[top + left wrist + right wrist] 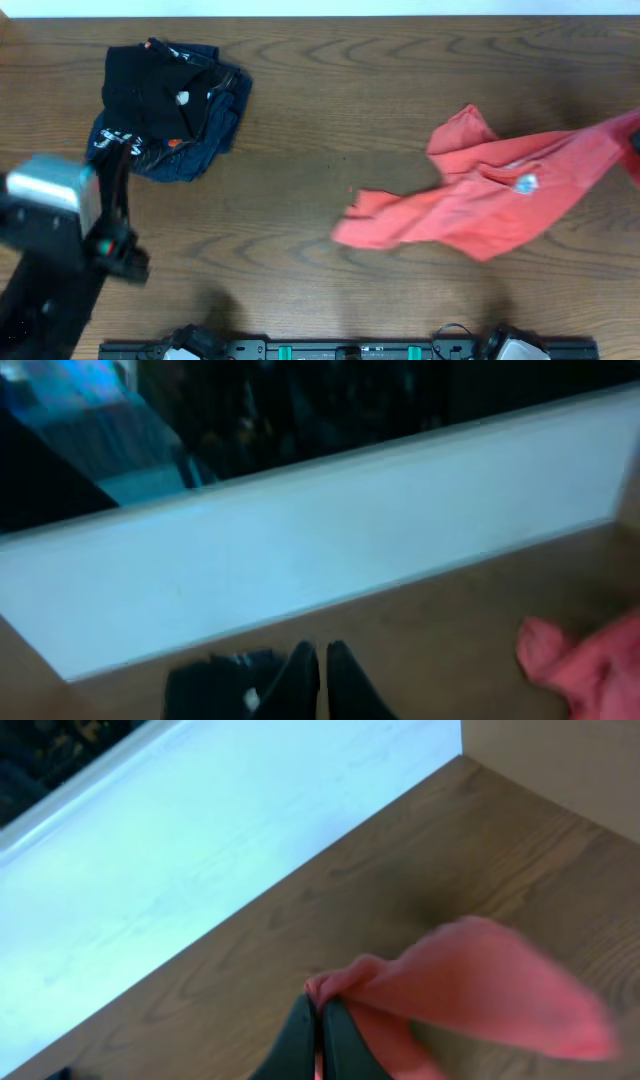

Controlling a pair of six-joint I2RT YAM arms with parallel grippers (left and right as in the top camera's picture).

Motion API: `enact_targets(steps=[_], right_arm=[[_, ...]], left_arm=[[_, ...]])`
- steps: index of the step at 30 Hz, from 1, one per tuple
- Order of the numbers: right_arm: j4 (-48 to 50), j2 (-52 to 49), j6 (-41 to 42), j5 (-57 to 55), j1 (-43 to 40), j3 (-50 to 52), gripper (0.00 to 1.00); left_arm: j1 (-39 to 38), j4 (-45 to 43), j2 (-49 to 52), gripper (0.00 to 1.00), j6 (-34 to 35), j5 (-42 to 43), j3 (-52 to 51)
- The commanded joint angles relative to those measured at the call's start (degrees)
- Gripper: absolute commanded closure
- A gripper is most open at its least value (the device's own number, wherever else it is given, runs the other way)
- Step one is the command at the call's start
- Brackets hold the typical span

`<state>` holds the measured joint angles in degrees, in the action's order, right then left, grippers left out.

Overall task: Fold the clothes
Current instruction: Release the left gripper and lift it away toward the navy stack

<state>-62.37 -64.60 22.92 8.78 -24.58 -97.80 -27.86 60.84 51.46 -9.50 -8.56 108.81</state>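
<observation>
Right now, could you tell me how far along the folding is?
Looks done: black garment and navy garment folded, top left. In hand: right tool shut on the coral-red T-shirt. Remaining: it lies crumpled, no fold made; left tool shut, empty.

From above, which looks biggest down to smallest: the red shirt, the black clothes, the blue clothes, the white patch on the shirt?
1. Red T-shirt, clearly largest.
2. Black garment and navy garment: unsure, since the black one hides part of the navy.
3. White patch, smallest.
</observation>
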Motion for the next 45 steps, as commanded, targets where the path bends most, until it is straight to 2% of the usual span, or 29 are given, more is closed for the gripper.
enact_targets(steps=[1,2,4,5,6,9,10,11,17,21,27,30,34,37,45], right_arm=[[-1.9,-1.5,-0.9,0.6,-0.1,-0.2,0.99],[-2.5,-1.9,-0.9,0.5,-0.1,-0.2,0.99],[-3.5,-3.0,-0.9,0.5,-0.1,-0.2,0.99],[-3.9,-3.3,-0.9,0.5,-0.1,-0.2,0.99],[-4.1,-3.7,-0.9,0.5,-0.1,-0.2,0.99],[-5.2,-4.6,-1.4,0.4,-0.1,-0.2,0.99],[-5.4,-4.9,-1.7,0.4,-0.1,-0.2,0.99],[-5.5,-5.2,-2.1,0.4,-0.1,-0.2,0.99],[-5.8,-6.3,-3.3,-0.1,-0.1,-0.2,0.99],[-6.1,-7.0,-3.3,-0.8,-0.1,-0.2,0.99],[-7.4,-8.8,-3.8,-1.5,-0.1,-0.2,0.99],[-8.3,-10.1,-4.0,-1.5,-0.1,-0.2,0.99],[-8.7,-11.1,-3.9,-1.5,-0.1,-0.2,0.99],[-8.5,-11.1,-3.9,-1.5,-0.1,-0.2,0.99],[-8.6,-11.1,-3.9,-1.5,-0.2,-0.2,0.99]], left_arm=[[0.2,4.7,4.5,0.83,2.3,8.3,-3.7],[0.2,6.0,5.9,0.83,2.9,11.0,-5.1],[0.2,7.5,10.2,0.63,2.9,16.1,-8.8],[0.2,7.4,12.3,0.41,3.0,17.6,-10.4],[0.2,7.2,14.3,0.31,3.0,18.8,-11.4],[0.2,6.2,21.9,0.29,2.9,24.5,-12.8],[0.2,5.7,24.6,0.14,2.9,27.8,-12.8],[0.2,4.9,27.2,0.08,2.8,30.2,-12.8],[-0.5,0.5,44.1,0.08,2.5,37.7,-12.7],[-3.6,-3.3,53.2,0.18,0.2,47.1,-12.7],[-12.7,-10.5,59.5,0.18,-2.6,47.1,-12.8],[-17.6,-12.3,60.3,0.17,-3.0,44.5,-12.8],[-23.5,-12.7,61.5,0.17,-2.9,33.6,-12.8],[-26.5,-12.7,63.2,0.17,-2.9,28.6,-12.8],[-30.4,-15.1,68.8,0.17,-2.9,28.3,-12.8]])
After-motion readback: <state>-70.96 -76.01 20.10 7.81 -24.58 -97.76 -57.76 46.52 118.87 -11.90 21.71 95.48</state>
